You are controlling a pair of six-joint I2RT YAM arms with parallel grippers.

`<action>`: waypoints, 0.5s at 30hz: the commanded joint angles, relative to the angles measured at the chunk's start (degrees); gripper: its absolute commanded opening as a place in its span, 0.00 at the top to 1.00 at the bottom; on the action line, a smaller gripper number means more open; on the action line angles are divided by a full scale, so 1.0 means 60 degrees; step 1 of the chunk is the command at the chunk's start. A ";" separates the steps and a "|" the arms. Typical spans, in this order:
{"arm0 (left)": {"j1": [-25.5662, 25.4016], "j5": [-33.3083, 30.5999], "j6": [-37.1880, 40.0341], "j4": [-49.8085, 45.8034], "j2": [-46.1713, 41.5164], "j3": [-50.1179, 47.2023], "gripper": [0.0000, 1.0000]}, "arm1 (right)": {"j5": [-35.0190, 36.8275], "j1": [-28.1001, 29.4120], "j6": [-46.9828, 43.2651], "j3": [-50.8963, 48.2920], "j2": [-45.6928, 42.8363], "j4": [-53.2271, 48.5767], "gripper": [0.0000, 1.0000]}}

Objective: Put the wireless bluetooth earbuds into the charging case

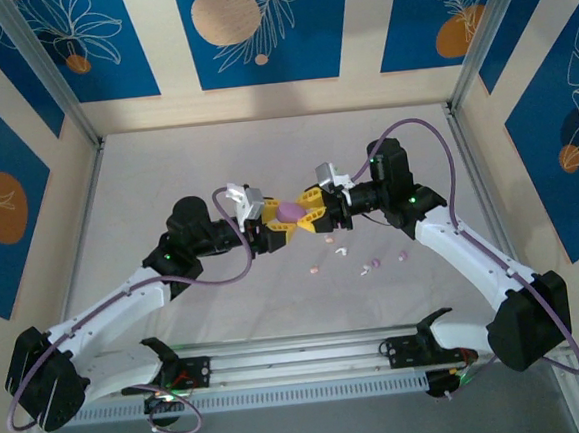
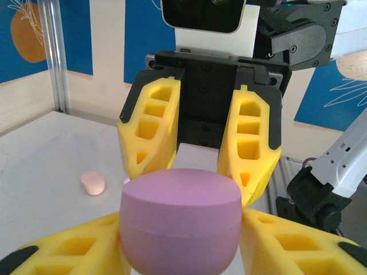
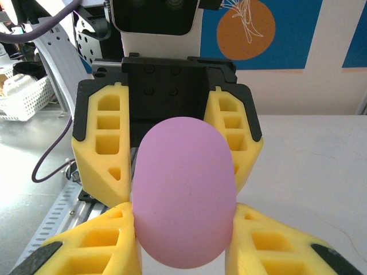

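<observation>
A rounded purple charging case (image 1: 289, 210) hangs above the table's middle, its lid closed along a thin seam. My right gripper grips it from the right, and my left gripper is around it from the left, part open. In the left wrist view the case (image 2: 180, 220) sits between my lower yellow fingers (image 2: 69, 249), with the right gripper's fingers (image 2: 150, 132) above it. In the right wrist view the case (image 3: 183, 192) is seen end-on. Several tiny earbuds lie loose on the table below: pale pink (image 1: 316, 271), white (image 1: 338, 251) and light purple (image 1: 376, 263). In the left wrist view a pink earbud (image 2: 92, 183) lies left of the case.
The white table (image 1: 165, 166) is walled by blue-patterned panels with metal posts. A metal rail (image 1: 301, 361) runs along the near edge between the arm bases. The earbuds lie in one loose cluster.
</observation>
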 commanded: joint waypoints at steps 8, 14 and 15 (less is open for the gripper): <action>-0.0041 0.0784 -0.0346 0.0704 0.0155 0.0366 0.55 | 0.0352 0.0029 -0.0480 -0.0093 -0.0273 -0.0062 0.70; -0.0041 0.0842 -0.0386 0.0622 0.0223 0.0446 0.63 | 0.0410 0.0119 -0.0836 -0.0009 -0.0288 -0.0424 0.69; -0.0040 0.0856 -0.0342 0.0516 0.0243 0.0478 0.65 | 0.0396 0.0122 -0.0848 0.0007 -0.0288 -0.0467 0.69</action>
